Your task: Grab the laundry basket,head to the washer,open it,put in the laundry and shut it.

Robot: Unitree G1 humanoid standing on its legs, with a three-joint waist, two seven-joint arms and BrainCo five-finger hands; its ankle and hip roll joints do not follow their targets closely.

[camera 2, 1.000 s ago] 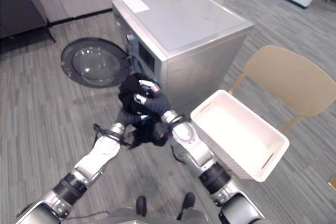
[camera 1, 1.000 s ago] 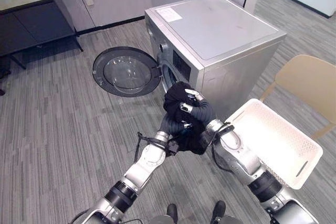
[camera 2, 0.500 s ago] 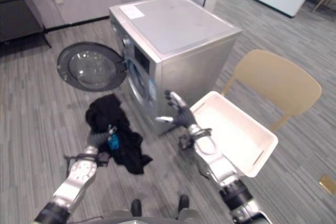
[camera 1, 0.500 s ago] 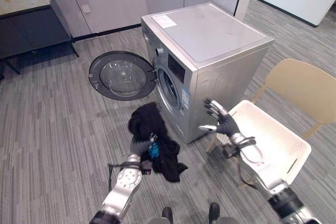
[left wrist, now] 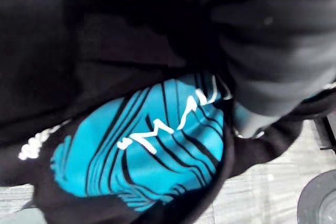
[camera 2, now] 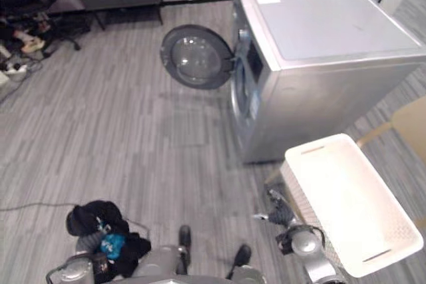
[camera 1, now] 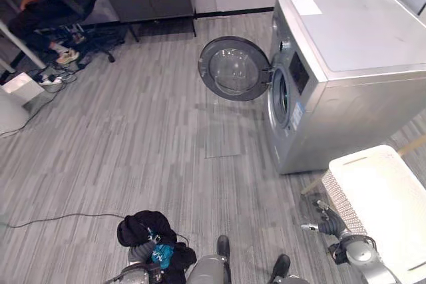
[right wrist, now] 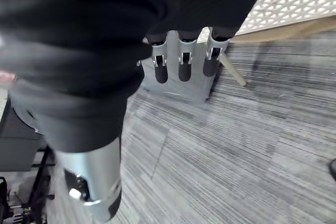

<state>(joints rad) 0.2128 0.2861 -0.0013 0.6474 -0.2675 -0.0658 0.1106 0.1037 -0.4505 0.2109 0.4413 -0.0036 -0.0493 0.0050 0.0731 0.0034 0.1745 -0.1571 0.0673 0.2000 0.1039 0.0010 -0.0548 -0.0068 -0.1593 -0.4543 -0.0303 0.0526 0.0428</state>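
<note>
Risk judged: black bundled laundry with a turquoise printed patch, bunched round the left hand well away from the silver front-loading washer and off to its door side, could slip or trail loose folds and snag the round dark-rimmed glass door on the way to the drum mouth; left fingers buried in cloth, so grasp cannot be told. Right hand empty with fingers straight and spread, just beside the white perforated plastic laundry basket near the washer's front corner. No clear long axis on the laundry, just a lump with a fold hanging floorward; drum mouth facing the open door side.
</note>
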